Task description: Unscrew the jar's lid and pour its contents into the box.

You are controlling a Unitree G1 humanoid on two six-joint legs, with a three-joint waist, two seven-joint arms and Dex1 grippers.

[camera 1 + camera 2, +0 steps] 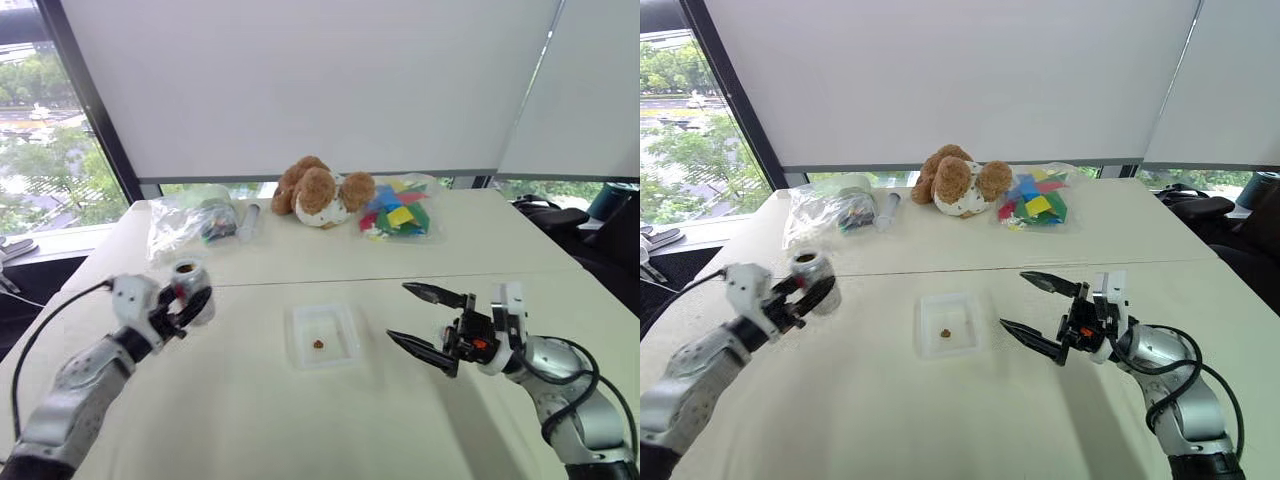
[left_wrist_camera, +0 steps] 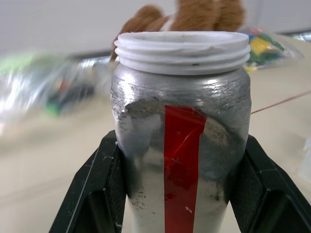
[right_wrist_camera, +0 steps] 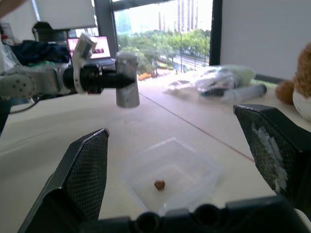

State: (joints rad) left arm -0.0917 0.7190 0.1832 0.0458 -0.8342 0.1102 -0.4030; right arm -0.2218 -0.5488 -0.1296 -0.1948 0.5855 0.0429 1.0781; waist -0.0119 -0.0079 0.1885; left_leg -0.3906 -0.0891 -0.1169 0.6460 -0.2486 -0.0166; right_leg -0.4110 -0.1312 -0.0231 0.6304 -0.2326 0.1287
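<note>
One brown pellet (image 1: pixel 318 344) lay in the clear box (image 1: pixel 297 322).
Left gripper (image 1: pixel 186 301) clamped the uncapped jar (image 1: pixel 190 284) upright; right gripper (image 1: pixel 423 318) stood spread wide, empty.

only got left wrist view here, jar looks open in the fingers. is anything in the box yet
Observer: Yes, one small brown pellet lies in the box; the rest of the tray floor looks bare.
Operator: where's the box from the jar
Observer: In the head view the jar is held upright above the table by the left gripper, and the box sits on the table between the two arms.
Operator: right gripper got the lid?
Observer: No. The right gripper hangs open beside the box, nothing between its fingers.
</note>
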